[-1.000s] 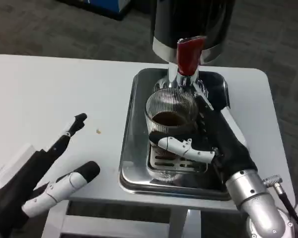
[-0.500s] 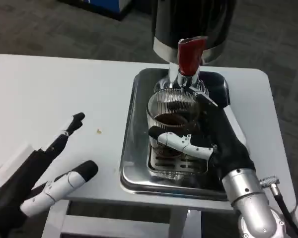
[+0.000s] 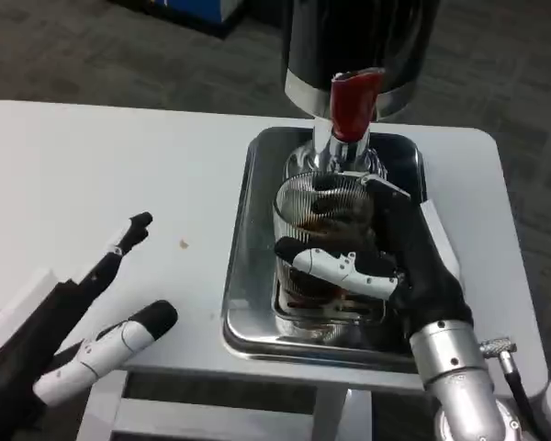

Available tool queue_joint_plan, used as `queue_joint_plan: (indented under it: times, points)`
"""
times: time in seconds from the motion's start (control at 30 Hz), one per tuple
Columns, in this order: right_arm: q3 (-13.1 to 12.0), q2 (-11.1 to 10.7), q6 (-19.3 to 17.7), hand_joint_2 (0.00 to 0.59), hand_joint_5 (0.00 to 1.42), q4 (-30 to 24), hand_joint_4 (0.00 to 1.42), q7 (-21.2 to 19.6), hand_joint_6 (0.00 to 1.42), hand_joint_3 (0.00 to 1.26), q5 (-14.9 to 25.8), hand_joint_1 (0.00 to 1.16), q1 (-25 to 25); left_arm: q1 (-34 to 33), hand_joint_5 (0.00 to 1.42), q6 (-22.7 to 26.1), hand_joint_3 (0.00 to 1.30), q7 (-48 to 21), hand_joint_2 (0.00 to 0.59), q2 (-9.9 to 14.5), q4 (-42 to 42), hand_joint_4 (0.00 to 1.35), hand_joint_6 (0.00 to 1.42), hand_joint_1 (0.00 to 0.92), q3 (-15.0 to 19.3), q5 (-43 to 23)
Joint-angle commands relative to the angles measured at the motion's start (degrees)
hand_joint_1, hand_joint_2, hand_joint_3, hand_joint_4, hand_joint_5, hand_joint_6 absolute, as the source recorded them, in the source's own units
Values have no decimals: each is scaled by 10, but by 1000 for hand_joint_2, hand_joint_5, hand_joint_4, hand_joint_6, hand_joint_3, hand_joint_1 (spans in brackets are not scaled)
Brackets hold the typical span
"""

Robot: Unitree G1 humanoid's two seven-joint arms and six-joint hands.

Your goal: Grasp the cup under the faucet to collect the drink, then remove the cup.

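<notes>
A ribbed clear cup [image 3: 314,213] with dark drink in it stands on the metal drip tray [image 3: 243,285], right below the faucet with its red handle [image 3: 353,105]. My right hand [image 3: 372,255] wraps the cup from the right, thumb across its front and fingers showing through the glass behind. The dispenser's black body [image 3: 358,41] rises behind the faucet. Over the table's front left corner my left hand [image 3: 83,317] lies with its fingers spread, holding nothing.
The white table [image 3: 110,175] stretches left of the tray, with a small crumb [image 3: 183,243] on it. The tray's raised rim surrounds the cup. Grey carpet lies beyond the table, and a blue object [image 3: 188,11] stands at the far top.
My right hand has closed around the cup; its fingers now show behind the glass. The left hand has slid slightly down and left.
</notes>
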Motion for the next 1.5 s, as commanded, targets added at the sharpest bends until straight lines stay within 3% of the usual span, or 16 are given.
queue_joint_plan:
  times: [0.03, 0.43, 0.67, 0.97, 1.23, 1.4, 1.5]
  points:
    - [2, 3, 0, 126, 908, 2, 716, 0, 983, 667, 0, 946, 27, 12, 0, -2, 0, -2, 70, 3, -10, 0, 0, 0, 5, -3]
    - [2, 0, -4, 127, 925, -36, 727, 1, 1016, 692, -3, 947, 56, 11, 0, 0, 0, -2, 70, 2, -18, 0, 0, 0, 6, -8]
    - [21, -16, -4, 127, 925, -141, 727, 19, 1021, 695, -30, 947, 106, 24, 0, -3, 0, -3, 70, 3, -52, 0, 0, 0, 22, -15]
    - [36, -28, 10, 127, 925, -260, 727, 59, 1028, 695, -35, 947, 165, 84, 0, -15, 0, -5, 70, 10, -141, 0, 0, 0, 58, 17]
    - [35, -44, 56, 133, 946, -375, 738, 119, 1038, 698, -15, 933, 213, 131, 0, -21, 0, -20, 66, 24, -196, 0, 0, 0, 99, 37]
    - [36, -66, 113, 133, 946, -481, 738, 174, 1041, 702, 8, 931, 262, 159, 0, 1, 0, -59, 60, 45, -243, 0, 0, 0, 126, 30]
    - [35, -74, 139, 133, 946, -518, 738, 192, 1042, 703, 16, 930, 276, 167, 0, 14, 0, -83, 58, 56, -263, 0, 0, 0, 136, 29]
